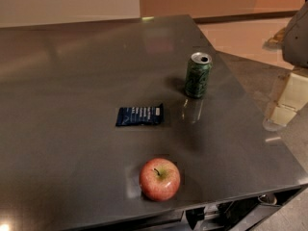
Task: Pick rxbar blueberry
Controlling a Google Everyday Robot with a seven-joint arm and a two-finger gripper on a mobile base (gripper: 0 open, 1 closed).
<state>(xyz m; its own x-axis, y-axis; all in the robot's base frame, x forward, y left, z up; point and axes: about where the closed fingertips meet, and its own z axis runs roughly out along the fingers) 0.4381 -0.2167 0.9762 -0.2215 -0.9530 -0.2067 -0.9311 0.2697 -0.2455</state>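
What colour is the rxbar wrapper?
Rxbar wrapper: dark navy, white lettering; camera view. Claw at right edge.

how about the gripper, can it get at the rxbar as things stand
Probably yes. The gripper sits beyond the table at the view's right edge; the rxbar lies flat mid-table, apart from the can and the apple, with nothing on it.
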